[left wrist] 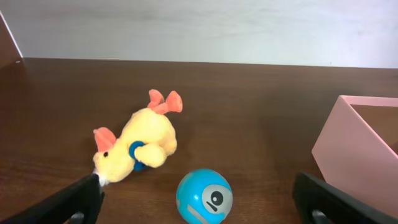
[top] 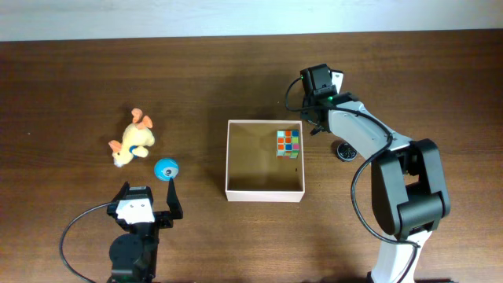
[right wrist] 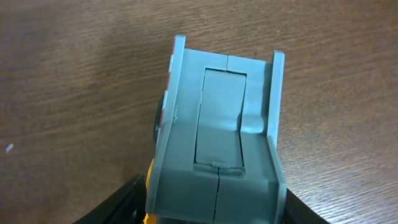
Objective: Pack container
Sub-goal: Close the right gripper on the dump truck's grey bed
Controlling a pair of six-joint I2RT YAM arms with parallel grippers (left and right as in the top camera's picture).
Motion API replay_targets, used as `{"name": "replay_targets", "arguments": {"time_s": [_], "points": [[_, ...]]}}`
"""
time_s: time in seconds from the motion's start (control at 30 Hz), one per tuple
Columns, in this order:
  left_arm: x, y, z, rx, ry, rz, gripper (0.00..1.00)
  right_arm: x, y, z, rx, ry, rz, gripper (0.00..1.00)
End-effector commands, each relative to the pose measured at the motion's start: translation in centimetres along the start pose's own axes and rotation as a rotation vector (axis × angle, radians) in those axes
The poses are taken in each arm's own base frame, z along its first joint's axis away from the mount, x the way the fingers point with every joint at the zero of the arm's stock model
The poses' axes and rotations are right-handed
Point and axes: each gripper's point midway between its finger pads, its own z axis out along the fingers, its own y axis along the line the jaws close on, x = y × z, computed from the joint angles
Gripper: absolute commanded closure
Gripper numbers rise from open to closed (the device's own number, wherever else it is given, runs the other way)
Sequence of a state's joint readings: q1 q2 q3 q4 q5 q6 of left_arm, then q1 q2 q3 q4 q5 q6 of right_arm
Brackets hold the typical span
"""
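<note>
The container (top: 227, 161), a square shallow box with pink walls and tan inside, sits mid-table; its corner shows in the left wrist view (left wrist: 354, 146). A multicoloured cube (top: 288, 142) lies in its far right corner. A blue ball (top: 166, 168) and a yellow plush duck (top: 132, 141) lie on the table to the left. My left gripper (top: 149, 198) is open and empty, just in front of the ball (left wrist: 204, 197), with the duck (left wrist: 137, 144) beyond it; its jaws (left wrist: 199, 186) stand wide apart. My right gripper (top: 313, 124) is by the container's far right corner, half open around a grey blocky toy (right wrist: 217, 124).
A small black round object (top: 344, 151) lies on the wooden table (top: 78, 94) right of the container, under my right arm. The table's far edge meets a pale wall (left wrist: 199, 28).
</note>
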State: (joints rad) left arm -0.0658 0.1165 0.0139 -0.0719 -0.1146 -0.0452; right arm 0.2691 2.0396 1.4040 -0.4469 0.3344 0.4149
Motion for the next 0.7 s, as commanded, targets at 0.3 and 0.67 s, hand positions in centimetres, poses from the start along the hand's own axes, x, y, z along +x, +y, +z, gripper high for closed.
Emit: {"name": "replay_targets", "arguments": {"time_s": [0.3,0.67], "points": [[0.10,-0.02,0.00,0.003,-0.001,0.018,0.01,0.61,-0.82,0.38,0.032,0.031,-0.176,0.47],[0.10,-0.02,0.00,0.003,-0.001,0.018,0.01,0.60,-0.34,0.86,-0.077,0.075,0.088,0.45]]}}
